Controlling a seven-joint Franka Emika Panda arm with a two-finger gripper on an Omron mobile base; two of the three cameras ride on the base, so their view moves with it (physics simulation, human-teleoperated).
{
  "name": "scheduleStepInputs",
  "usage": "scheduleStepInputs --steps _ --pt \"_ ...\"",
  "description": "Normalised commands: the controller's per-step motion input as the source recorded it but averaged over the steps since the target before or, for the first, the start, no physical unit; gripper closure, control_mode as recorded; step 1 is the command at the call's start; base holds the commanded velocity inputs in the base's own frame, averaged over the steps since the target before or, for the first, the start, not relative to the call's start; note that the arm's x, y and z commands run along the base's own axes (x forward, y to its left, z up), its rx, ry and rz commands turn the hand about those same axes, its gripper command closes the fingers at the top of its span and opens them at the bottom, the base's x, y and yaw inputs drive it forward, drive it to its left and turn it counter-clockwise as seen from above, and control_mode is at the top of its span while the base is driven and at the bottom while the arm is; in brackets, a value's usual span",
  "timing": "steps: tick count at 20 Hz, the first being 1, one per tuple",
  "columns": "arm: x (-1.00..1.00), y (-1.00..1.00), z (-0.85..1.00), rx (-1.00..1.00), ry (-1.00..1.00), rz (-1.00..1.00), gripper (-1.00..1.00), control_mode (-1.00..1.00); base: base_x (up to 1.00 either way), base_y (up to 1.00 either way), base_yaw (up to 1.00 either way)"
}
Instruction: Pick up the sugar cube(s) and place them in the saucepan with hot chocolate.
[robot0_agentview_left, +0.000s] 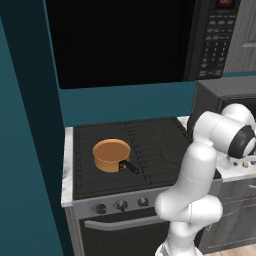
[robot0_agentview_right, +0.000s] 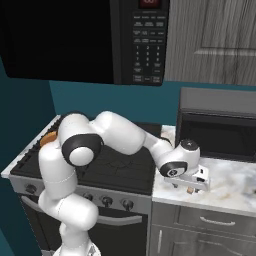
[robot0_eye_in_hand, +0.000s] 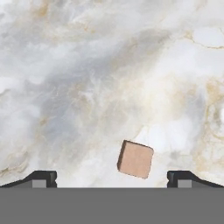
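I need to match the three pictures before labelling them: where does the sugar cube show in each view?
Left base view: I cannot make out the sugar cube.
Right base view: small tan cube on the marble counter, under the gripper.
Hand view: bottom centre, between the open fingertips.
Shared landmark: the marble counter right of the stove.

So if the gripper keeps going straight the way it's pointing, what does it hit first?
Probably the brown sugar cube lying on the marble counter, between the open gripper's fingertips; otherwise the counter itself.
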Motion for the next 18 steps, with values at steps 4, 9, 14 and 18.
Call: scheduleStepInputs --steps 4,9,14,18 --pt "0.01 -0.22 0.00 0.00 0.00 0.00 -1.00 -1.00 0.00 0.00 0.00" --pt "0.01 -0.22 0.00 0.00 0.00 0.00 -1.00 -1.00 0.00 0.00 0.00" --pt "0.00 -0.01 0.00 0.00 0.00 0.00 -1.00 -1.00 0.00 0.00 0.00" --pt "0.09 0.00 -0.04 0.00 0.00 0.00 -1.00 -1.00 0.00 0.00 0.00"
